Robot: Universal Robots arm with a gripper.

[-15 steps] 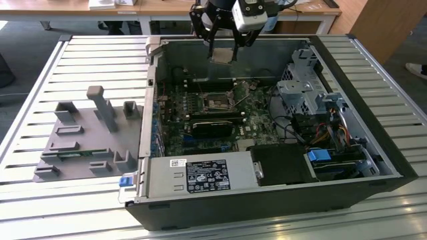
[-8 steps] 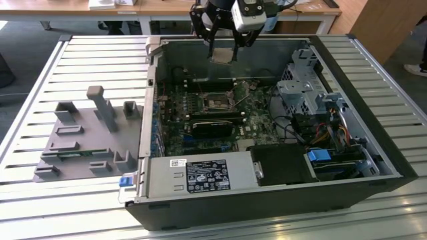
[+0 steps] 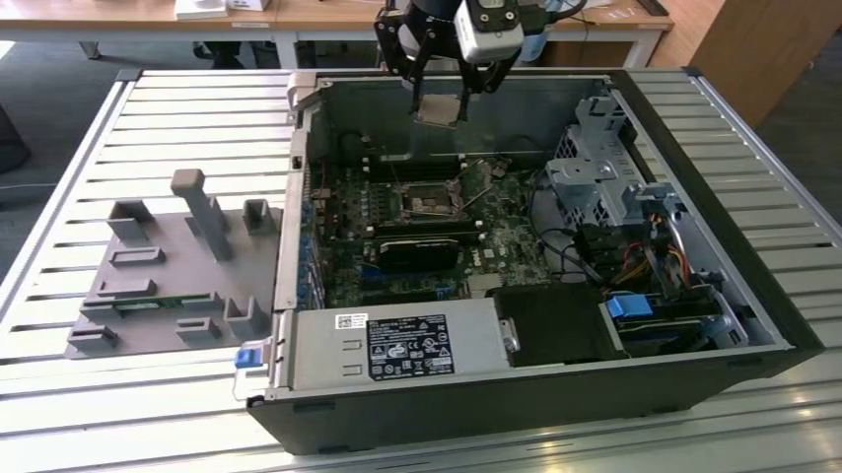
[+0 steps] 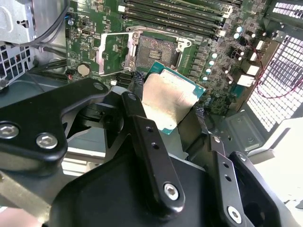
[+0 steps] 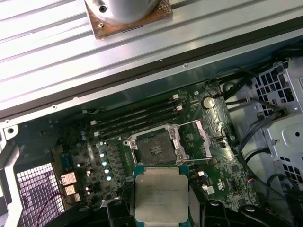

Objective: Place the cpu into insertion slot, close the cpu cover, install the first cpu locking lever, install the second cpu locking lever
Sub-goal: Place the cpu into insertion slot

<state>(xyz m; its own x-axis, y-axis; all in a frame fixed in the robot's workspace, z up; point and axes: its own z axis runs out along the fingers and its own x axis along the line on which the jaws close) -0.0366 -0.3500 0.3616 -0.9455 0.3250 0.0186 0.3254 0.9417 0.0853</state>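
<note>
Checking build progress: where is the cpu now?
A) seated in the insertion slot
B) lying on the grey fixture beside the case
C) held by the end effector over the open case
C: the end effector grips the cpu, and the insertion slot lies open and empty.

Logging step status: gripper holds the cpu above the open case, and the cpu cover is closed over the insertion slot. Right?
Not quite. The cpu cover is flipped open beside the insertion slot, leaving the slot's contacts exposed, as the second wrist view shows. The rest stands: the gripper holds the cpu above the open case.
</note>
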